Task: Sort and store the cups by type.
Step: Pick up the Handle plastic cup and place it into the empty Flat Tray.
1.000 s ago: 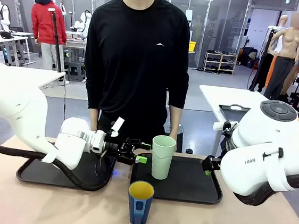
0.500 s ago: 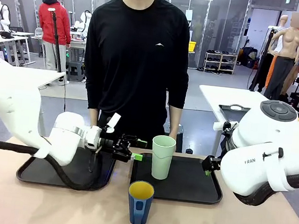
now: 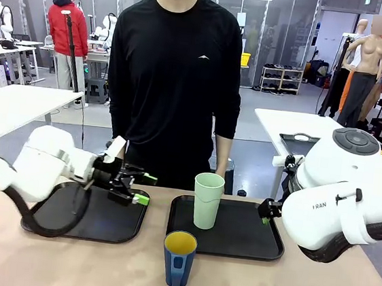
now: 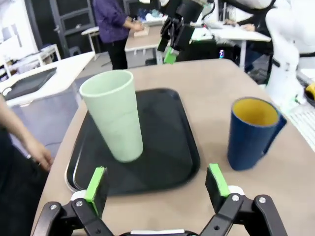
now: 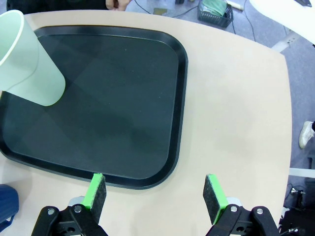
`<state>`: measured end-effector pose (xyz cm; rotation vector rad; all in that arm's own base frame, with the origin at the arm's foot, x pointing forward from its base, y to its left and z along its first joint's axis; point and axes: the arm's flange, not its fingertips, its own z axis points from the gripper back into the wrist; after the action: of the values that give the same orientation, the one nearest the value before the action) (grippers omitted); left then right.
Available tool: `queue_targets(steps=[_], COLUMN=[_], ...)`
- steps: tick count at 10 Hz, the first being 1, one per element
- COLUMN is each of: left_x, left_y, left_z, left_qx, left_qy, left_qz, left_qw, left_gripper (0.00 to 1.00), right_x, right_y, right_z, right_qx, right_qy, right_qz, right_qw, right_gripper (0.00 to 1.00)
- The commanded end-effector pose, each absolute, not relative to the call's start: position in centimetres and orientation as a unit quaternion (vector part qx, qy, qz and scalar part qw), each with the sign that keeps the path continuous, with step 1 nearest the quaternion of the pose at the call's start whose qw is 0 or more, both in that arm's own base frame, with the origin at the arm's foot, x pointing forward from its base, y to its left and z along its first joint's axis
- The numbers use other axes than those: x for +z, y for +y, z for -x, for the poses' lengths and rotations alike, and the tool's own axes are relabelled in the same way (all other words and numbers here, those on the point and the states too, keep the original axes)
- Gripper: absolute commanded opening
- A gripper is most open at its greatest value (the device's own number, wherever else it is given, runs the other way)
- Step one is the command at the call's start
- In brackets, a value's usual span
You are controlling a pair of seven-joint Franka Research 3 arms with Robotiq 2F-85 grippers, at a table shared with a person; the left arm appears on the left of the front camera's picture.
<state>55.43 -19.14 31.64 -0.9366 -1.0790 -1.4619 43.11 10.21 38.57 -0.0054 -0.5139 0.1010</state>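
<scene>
The tall mint-green cup stands upright at the left end of the right black tray. In front of that tray, the dark blue cup with a yellow inside stands on the bare table. My left gripper hangs open and empty over the left black tray, pointing toward the mint cup. The left wrist view has the mint cup and blue cup beyond the open left gripper. My right gripper is open above the tray's near edge, with the mint cup at far left.
A person in black stands at the far side of the table, one hand hanging near the tray's corner. The bulky right arm fills the table's right side. Bare tabletop lies beside the right tray.
My left arm has drawn back leftward, away from the mint cup, and its open gripper is now over the left tray. Both cups and the right arm stayed put.
</scene>
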Motion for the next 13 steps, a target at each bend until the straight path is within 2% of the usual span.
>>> queue_targets(steps=[1, 4, 6, 8, 11, 13], left_x=[33.4, 36.3, 37.4, 38.1, 37.6, 37.5], left_y=[-16.1, -11.4, -9.6, -8.4, -7.2, -5.4], left_z=[-52.9, -49.3, -46.6, -45.2, -44.7, -44.3], left_qx=[-0.617, -0.624, -0.628, -0.605, -0.584, -0.560], left_qy=[-0.459, -0.417, -0.336, -0.306, -0.215, -0.211], left_qz=[0.334, 0.247, 0.169, 0.085, 0.014, 0.021], left_qw=[0.546, 0.613, 0.682, 0.730, 0.783, 0.801], left_gripper=[1.00, 1.00, 1.00, 1.00, 1.00, 1.00], right_x=[38.5, 38.5, 38.5, 38.5, 38.5, 38.5], right_y=[10.2, 10.2, 10.2, 10.2, 10.2, 10.2], right_z=[-43.2, -43.2, -43.2, -43.2, -43.2, -43.2], right_qx=[0.054, 0.054, 0.054, 0.054, 0.054, 0.054], right_qy=[-0.254, -0.254, -0.254, -0.254, -0.254, -0.254], right_qz=[0.004, 0.004, 0.004, 0.004, 0.004, 0.004], right_qw=[0.966, 0.966, 0.966, 0.966, 0.966, 0.966], right_gripper=[1.00, 1.00, 1.00, 1.00, 1.00, 1.00])
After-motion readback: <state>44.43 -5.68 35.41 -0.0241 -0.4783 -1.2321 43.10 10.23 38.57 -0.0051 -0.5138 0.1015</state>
